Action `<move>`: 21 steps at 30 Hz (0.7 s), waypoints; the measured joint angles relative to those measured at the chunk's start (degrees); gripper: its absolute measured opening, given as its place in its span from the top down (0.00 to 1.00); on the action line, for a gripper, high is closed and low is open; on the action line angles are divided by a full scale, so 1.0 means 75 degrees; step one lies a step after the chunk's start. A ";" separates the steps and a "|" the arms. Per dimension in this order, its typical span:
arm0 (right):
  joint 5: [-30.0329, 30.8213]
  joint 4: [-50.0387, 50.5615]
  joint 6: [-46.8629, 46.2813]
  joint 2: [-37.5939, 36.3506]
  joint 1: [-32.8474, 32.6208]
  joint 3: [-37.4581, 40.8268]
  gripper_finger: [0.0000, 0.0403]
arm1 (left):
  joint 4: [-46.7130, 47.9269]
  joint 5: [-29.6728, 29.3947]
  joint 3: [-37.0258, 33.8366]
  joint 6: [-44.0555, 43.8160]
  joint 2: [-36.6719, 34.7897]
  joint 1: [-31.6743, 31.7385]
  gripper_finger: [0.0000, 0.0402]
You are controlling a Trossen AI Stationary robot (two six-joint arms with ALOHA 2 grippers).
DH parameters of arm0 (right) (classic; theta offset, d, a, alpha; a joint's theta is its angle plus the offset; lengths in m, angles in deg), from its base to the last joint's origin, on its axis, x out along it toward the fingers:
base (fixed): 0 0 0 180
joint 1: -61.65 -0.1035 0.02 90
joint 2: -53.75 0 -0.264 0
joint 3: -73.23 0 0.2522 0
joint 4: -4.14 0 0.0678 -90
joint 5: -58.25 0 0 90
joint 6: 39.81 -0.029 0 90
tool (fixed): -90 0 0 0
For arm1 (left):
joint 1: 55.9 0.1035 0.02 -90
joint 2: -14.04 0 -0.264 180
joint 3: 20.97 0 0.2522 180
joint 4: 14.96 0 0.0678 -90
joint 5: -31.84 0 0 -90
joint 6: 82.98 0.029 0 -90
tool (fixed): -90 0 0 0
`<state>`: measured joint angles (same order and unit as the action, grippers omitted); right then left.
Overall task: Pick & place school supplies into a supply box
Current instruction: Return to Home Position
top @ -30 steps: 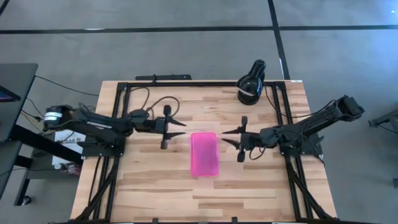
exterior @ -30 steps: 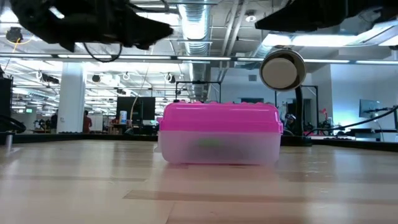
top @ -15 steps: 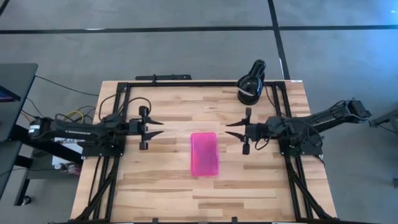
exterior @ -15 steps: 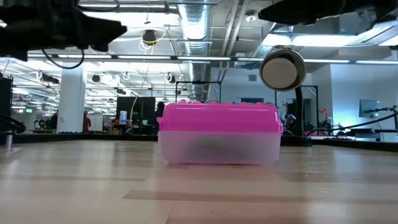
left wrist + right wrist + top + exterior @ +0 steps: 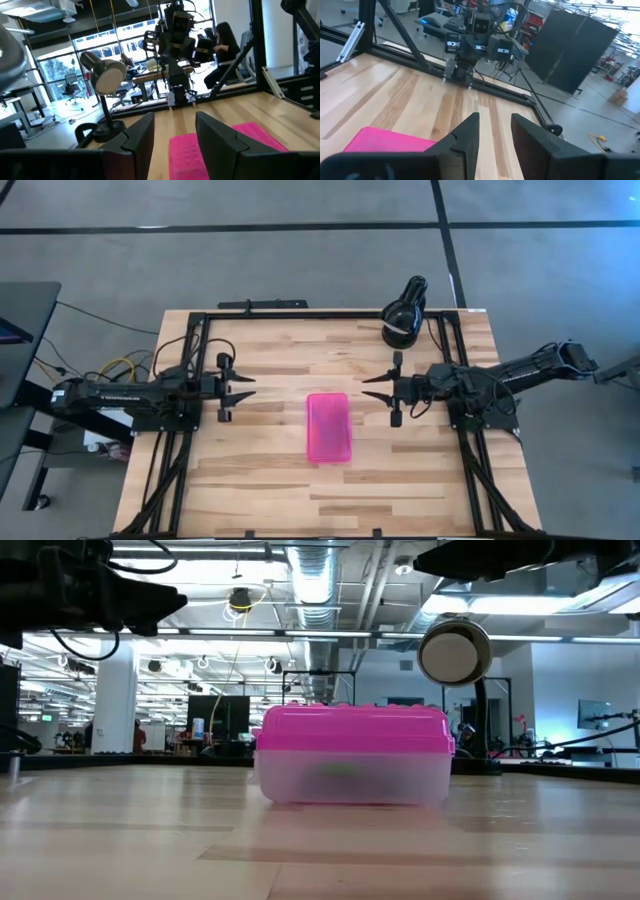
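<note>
1. The left gripper (image 5: 252,386) is hovering over the left part of the table (image 5: 260,475), well apart from the supply box and pointing toward the table's middle. Its arm is stretching out low past the table's left edge.
2. Its fingers (image 5: 137,137) are standing partly open and gripping nothing. In the left wrist view, bare wood and part of the pink lid are showing through the gap.
3. The supply box (image 5: 328,427) is lying flat near the centre of the table, between the two grippers and a little nearer the front edge than either. Nothing is touching it.
4. In the low view the box (image 5: 350,755) is sitting with its pink lid closed down on the clear base. What lies inside is too hazy to make out through the plastic.
5. The right gripper (image 5: 366,388) is hanging over the table to the right of the box, apart from it and facing the left gripper across the middle.
6. Its fingers (image 5: 465,137) are parted by a moderate gap with nothing between them. A corner of the pink box (image 5: 385,140) is showing off to one side in the right wrist view.
7. A black lamp (image 5: 403,320) with a round head is standing at the table's far right corner, behind the right gripper.
8. A person (image 5: 222,42) is sitting in the room beyond the table, seen in the left wrist view.
</note>
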<state>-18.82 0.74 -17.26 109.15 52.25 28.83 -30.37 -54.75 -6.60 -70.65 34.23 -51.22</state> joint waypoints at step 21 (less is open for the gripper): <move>-0.0142 -0.1616 -0.0539 -0.2816 0.0404 0.2719 0.73 | 0.0300 -0.2062 -0.0015 0.0179 -0.0015 -0.1220 0.65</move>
<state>-19.89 -11.39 -21.31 88.03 55.27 49.23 -28.12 -70.21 -6.71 -69.31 34.11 -60.37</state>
